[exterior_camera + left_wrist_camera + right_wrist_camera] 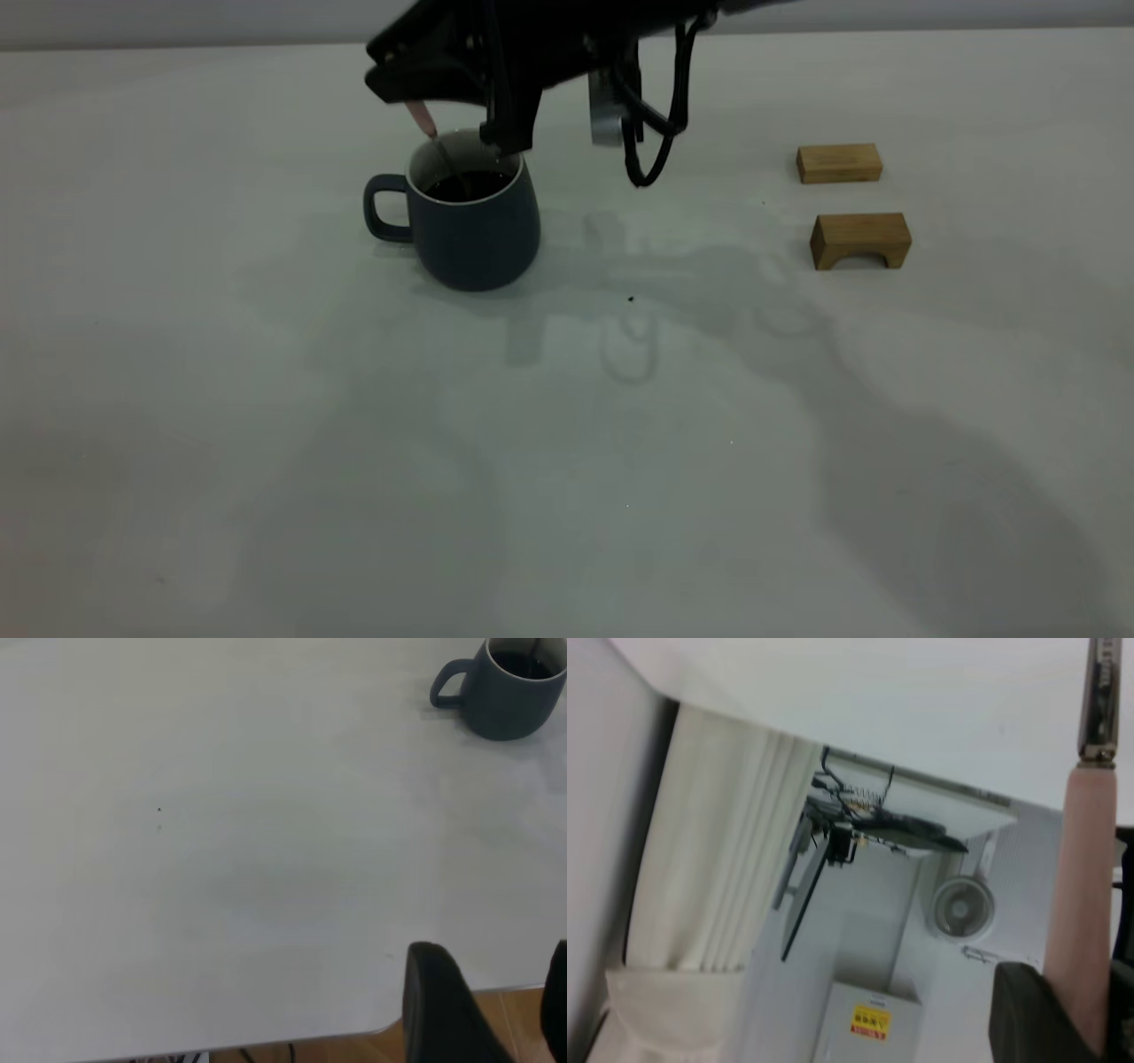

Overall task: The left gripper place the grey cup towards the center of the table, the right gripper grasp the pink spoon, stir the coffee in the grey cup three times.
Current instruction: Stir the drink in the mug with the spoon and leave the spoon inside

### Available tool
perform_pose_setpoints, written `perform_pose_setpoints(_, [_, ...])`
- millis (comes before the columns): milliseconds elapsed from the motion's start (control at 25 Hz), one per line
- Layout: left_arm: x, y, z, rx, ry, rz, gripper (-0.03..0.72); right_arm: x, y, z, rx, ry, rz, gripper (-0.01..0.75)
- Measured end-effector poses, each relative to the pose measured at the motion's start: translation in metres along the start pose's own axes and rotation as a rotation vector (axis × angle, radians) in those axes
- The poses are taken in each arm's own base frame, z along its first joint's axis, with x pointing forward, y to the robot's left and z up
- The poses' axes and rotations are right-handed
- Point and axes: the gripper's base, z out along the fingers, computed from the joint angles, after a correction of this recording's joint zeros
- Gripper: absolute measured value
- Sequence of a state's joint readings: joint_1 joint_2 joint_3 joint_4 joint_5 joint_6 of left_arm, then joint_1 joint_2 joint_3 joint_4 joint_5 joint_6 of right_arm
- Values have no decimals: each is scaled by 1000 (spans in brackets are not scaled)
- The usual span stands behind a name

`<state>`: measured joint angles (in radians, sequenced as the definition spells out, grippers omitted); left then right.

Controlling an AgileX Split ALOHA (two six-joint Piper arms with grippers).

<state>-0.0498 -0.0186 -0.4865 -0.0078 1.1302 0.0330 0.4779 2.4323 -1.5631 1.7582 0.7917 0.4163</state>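
The grey cup [478, 230] stands upright on the table [567, 461], left of centre toward the back, handle pointing left, with dark coffee [469, 184] inside. My right gripper [416, 89] hangs just above the cup's rim, shut on the pink spoon [423, 118]. The spoon slants down so its metal neck dips into the coffee. In the right wrist view the pink spoon's handle [1085, 904] sits clamped in the right gripper [1090, 1019]. My left gripper [505, 1010] is open and holds nothing, over the table's edge, far from the grey cup [509, 700]. The exterior view does not show it.
Two tan wooden blocks lie at the back right, a flat one [839, 163] and an arched one [860, 239] in front of it. The right arm's cables [651, 133] hang just right of the cup.
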Motion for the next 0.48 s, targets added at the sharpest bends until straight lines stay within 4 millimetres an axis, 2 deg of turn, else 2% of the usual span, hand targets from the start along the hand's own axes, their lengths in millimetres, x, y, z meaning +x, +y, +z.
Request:
perform_pose_setpoints(80, [0, 0, 0, 0, 0, 0, 355, -10, 0, 1, 1, -17, 6, 149])
perform_pose_setpoints(240, [0, 0, 0, 0, 0, 0, 355, -28, 3, -9, 20, -28, 42, 149])
perform_pose_setpoints(360, [0, 0, 0, 0, 0, 0, 355, -28, 3, -11, 28, 0, 115, 149])
perform_pose_setpoints(480, [0, 0, 0, 0, 0, 0, 355, -21, 0, -3, 22, 27, 123, 149])
